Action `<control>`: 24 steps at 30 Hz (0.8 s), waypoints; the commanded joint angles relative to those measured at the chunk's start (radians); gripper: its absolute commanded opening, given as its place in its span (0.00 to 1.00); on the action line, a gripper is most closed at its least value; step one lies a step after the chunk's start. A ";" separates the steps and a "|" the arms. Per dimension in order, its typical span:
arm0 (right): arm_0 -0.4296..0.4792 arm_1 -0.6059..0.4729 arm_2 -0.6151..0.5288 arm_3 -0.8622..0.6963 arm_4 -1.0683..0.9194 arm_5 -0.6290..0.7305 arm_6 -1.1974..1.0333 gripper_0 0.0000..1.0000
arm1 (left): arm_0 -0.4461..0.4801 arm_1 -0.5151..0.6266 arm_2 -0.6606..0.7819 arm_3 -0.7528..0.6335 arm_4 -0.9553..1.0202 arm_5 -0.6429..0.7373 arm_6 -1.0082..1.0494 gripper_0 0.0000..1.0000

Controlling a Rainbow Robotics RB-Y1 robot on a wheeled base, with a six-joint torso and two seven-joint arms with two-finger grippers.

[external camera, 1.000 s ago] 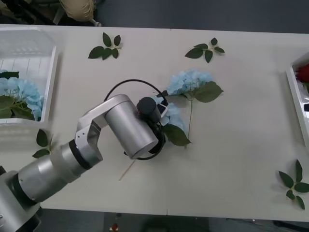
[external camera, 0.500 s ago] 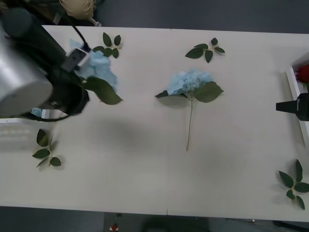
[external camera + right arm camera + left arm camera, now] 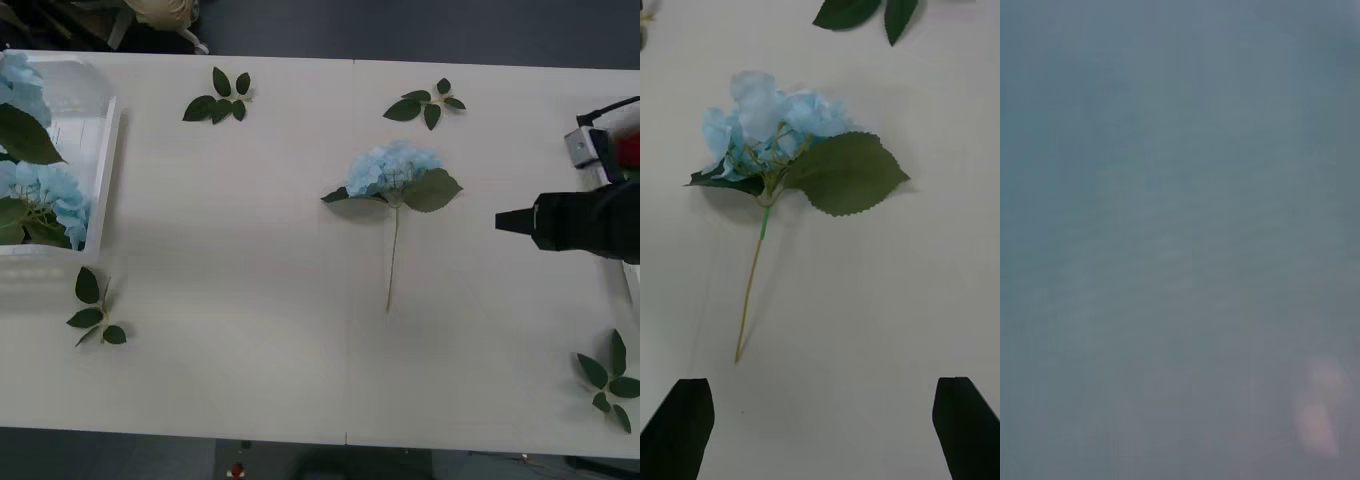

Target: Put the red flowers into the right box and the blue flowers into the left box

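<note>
Your table carries the left box at its left edge, with blue flowers inside. 1 more blue flower lies flat at mid-table, stem toward you. Your right gripper hovers right of it, fingers spread wide and empty. Red petals sit at the right edge. Your left gripper: cannot tell.
</note>
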 commanded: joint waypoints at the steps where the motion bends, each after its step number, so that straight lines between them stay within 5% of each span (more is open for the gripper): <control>1: -0.121 0.011 0.096 -0.012 0.078 -0.002 -0.146 0.86 | -0.071 0.009 -0.066 0.168 -0.055 -0.177 -0.063 0.00; 12: -0.361 0.145 0.271 0.123 0.259 0.123 -0.219 0.86 | -0.147 -0.133 -0.176 0.463 -0.251 -0.409 -0.026 0.00; 24: -0.499 0.341 0.363 0.214 0.517 0.322 -0.324 0.86 | -0.147 -0.269 -0.176 0.653 -0.409 -0.566 0.022 0.00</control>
